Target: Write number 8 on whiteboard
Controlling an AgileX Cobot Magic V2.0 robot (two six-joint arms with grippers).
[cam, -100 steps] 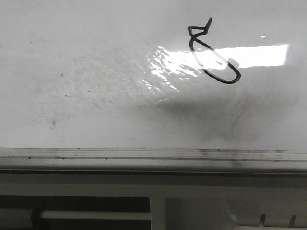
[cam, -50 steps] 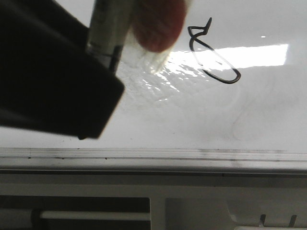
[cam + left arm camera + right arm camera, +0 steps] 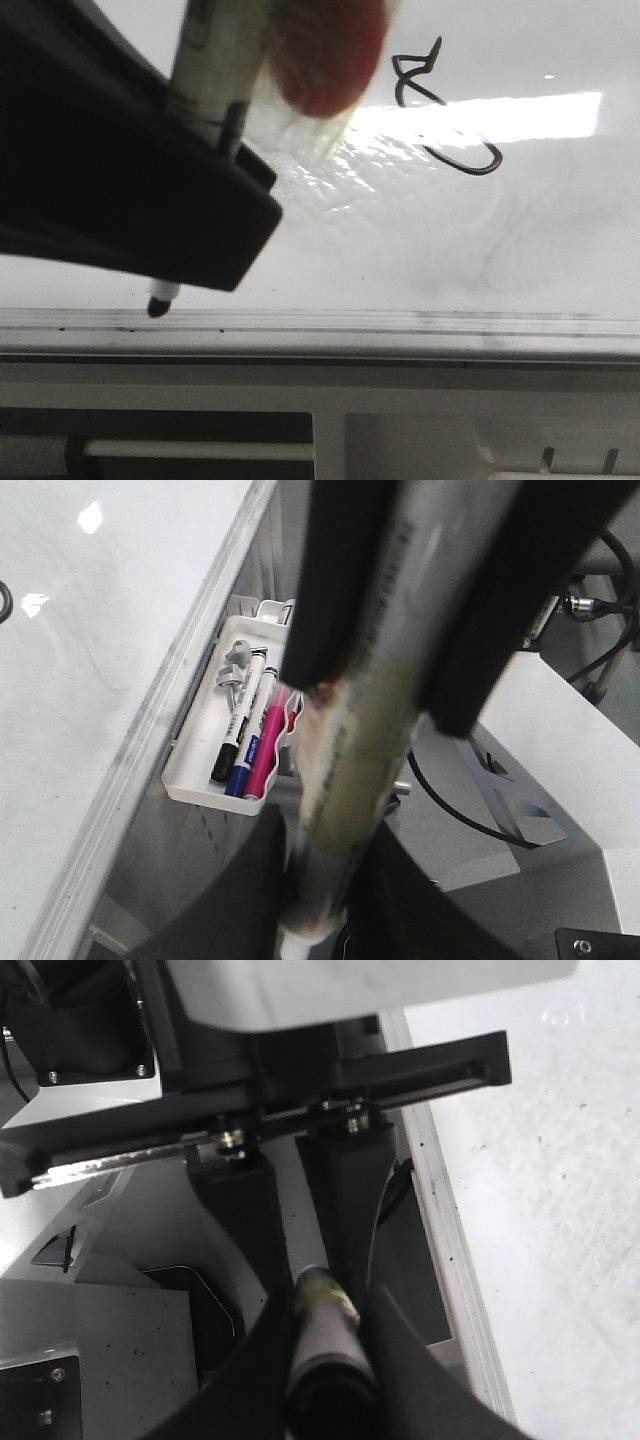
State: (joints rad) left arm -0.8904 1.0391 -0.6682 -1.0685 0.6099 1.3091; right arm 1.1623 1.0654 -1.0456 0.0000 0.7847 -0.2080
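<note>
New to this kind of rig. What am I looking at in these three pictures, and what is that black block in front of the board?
This is a two-armed robot, and each arm ends in a pincer. The front view looks forward at the whiteboard, where the number 8 is already drawn. The black block is a pincer seen very close; I cannot tell which one. The other two pictures come from cameras on the wrists. The left pincer and the right pincer both seem closed on the same marker. A tray beside the board holds spare markers.
</note>
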